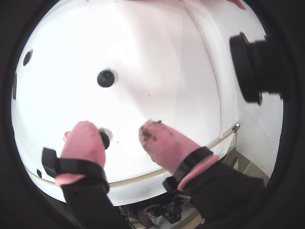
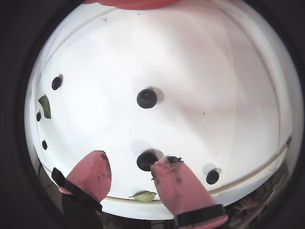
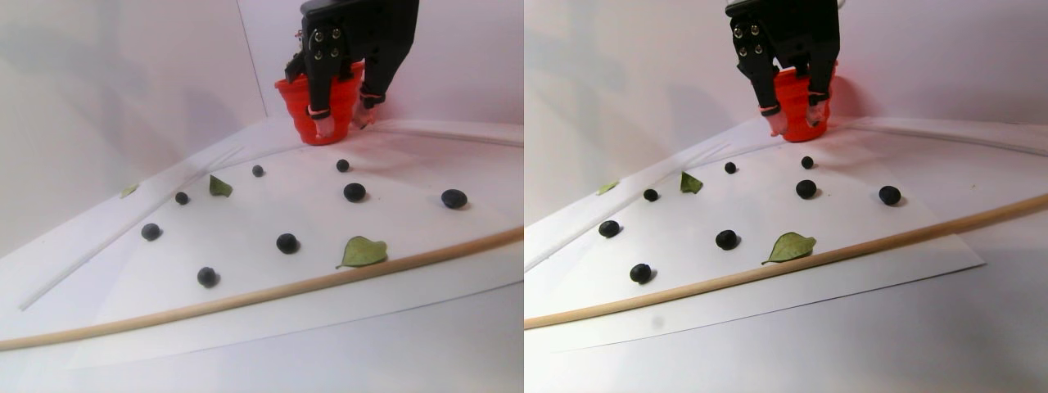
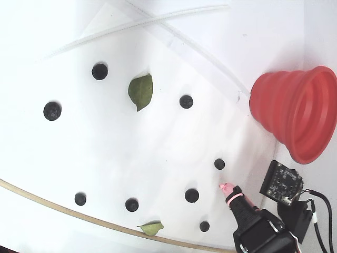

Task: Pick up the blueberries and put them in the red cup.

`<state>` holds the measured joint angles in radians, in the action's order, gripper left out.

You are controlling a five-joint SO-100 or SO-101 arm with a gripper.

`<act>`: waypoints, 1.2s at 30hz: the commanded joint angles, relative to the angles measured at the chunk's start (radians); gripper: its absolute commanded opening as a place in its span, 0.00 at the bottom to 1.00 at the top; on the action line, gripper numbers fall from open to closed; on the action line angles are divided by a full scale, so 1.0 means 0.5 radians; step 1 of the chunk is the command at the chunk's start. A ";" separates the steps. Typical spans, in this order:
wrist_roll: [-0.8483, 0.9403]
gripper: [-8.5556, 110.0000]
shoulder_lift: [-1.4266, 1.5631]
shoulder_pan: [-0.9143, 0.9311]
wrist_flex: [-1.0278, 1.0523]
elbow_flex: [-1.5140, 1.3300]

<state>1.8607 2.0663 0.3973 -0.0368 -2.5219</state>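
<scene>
From my seat I see the arm's two-finger gripper (image 2: 131,164) with its pink-tipped fingers (image 2: 178,183) spread wide and nothing between them, hanging above the white sheet of paper (image 4: 158,132) near the red ribbed, stepped conical cup of soft plastic (image 4: 297,113). In one wrist view a small round dark blueberry (image 2: 147,161) sits right at the gap between the fingertips, touching or almost touching the right-hand finger's tip — I cannot tell which. A second berry (image 2: 147,98) lies farther ahead on the paper.

The rest of the blueberries (image 4: 51,110) are scattered loose over the sheet, well apart from one another; none that I can see is in the cup. In the fixed view the cup appears tipped toward the camera at the right edge, just off the sheet's corner, and the gripper sits below it in the frame, its pink tip beside two berries. In the stereo pair the cup stands at the far end, behind the fingers.

Two flat green leaves lie among the berries — a larger one (image 4: 140,91) near the top of the fixed view, a smaller one (image 4: 152,228) by the thin wooden rod (image 4: 63,210) along the paper's near edge.
</scene>
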 commanded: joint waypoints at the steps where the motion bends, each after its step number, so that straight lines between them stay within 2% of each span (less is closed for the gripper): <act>1: 0.009 0.21 -0.009 0.021 -0.074 0.028; 19: 0.031 0.21 -0.476 0.040 -0.439 0.150; 36: -0.101 0.21 -0.696 -0.012 -0.577 0.337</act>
<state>1.8178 1.7043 0.4065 -0.3053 -2.3838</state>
